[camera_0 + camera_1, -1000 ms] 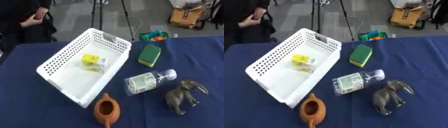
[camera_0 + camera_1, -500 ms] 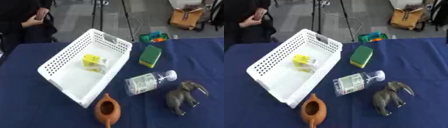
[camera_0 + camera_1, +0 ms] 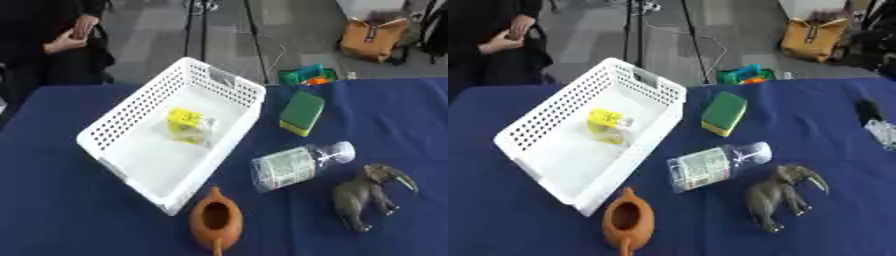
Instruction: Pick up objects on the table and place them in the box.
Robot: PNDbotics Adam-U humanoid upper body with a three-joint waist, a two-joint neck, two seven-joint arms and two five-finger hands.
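Observation:
A white perforated box (image 3: 131, 150) lies askew at the left of the blue table, with a yellow packet (image 3: 189, 126) inside it. To its right lie a green and yellow sponge (image 3: 302, 112), a clear plastic bottle (image 3: 297, 165) on its side, and a grey elephant figure (image 3: 367, 195). A brown clay pot (image 3: 216, 220) stands by the box's near corner. Only a black and silvery bit of my right hand (image 3: 870, 112) shows at the right edge of the right eye view, apart from all objects. My left hand is out of sight.
The blue table (image 3: 52, 210) ends at its far edge behind the box. Beyond it are tripod legs (image 3: 254, 40), a green and orange thing (image 3: 306, 76) on the floor, a tan bag (image 3: 374, 39), and a seated person at the far left.
A bit of my right hand has come in at the right edge of the right eye view. The objects have not moved.

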